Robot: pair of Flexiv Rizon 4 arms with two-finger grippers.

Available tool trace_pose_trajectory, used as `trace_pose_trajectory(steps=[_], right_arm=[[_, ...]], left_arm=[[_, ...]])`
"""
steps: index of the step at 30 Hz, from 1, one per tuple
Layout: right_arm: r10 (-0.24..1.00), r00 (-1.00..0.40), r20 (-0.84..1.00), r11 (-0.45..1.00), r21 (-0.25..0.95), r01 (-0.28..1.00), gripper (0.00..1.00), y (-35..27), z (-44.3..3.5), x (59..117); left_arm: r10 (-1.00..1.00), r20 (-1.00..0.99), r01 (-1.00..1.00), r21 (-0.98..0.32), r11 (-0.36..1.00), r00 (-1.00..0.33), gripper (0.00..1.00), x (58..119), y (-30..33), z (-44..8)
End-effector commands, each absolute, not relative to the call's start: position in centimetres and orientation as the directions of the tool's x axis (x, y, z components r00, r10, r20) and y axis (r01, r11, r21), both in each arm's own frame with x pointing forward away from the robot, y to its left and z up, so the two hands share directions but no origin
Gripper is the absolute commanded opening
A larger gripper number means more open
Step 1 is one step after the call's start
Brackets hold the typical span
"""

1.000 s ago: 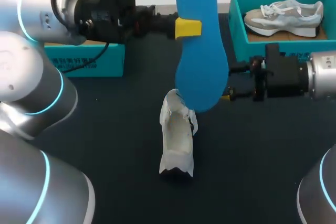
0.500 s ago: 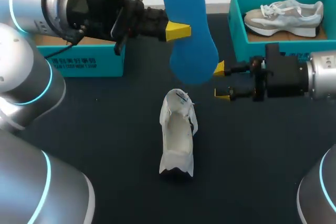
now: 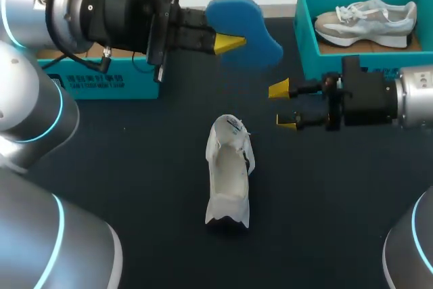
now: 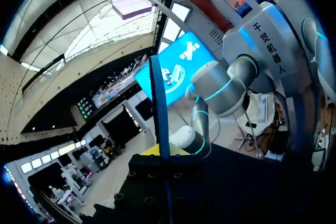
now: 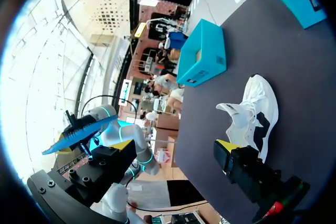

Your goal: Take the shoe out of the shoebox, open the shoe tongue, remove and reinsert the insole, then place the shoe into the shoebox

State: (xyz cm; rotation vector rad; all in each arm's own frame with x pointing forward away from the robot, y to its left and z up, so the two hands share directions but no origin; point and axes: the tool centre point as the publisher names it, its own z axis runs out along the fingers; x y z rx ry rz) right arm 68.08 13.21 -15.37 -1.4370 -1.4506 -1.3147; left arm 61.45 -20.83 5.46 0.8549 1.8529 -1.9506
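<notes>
Blue insole (image 3: 245,24): held aloft over the table's far middle, clamped at one edge in the left gripper (image 3: 229,42), whose arm comes in level above the left shoebox (image 3: 101,80). The white shoe (image 3: 229,181) lies mid-table, opening upward, well apart from it. Right gripper (image 3: 283,106): fingers spread with nothing between them, arm level beside the right shoebox (image 3: 302,38). Against a second ago: the insole, then hanging upright with its lower end by the shoe, is now foreshortened and lifted clear; right arm and shoe are unmoved.
</notes>
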Motion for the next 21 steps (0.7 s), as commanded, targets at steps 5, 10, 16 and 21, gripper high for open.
trace_pose_trajectory(steps=[5,10,16,21], right_arm=[[0.266,-0.141,0.953,-0.131,0.181,0.975,1.0,13.4,-15.5,68.2],[0.266,-0.141,0.953,-0.131,0.181,0.975,1.0,13.4,-15.5,68.2],[0.266,-0.141,0.953,-0.131,0.181,0.975,1.0,13.4,-15.5,68.2],[0.266,-0.141,0.953,-0.131,0.181,0.975,1.0,13.4,-15.5,68.2]], left_arm=[[0.148,-0.667,0.657,-0.745,-0.118,-0.73,0.0,61.0,-20.6,5.2],[0.153,-0.788,0.783,-0.613,-0.103,-0.596,0.0,61.9,-19.0,2.6],[0.063,-0.926,0.917,-0.377,-0.13,-0.372,0.0,62.6,-16.9,1.3],[0.072,-0.947,0.945,-0.319,-0.069,-0.314,0.0,63.0,-16.6,-1.1]])
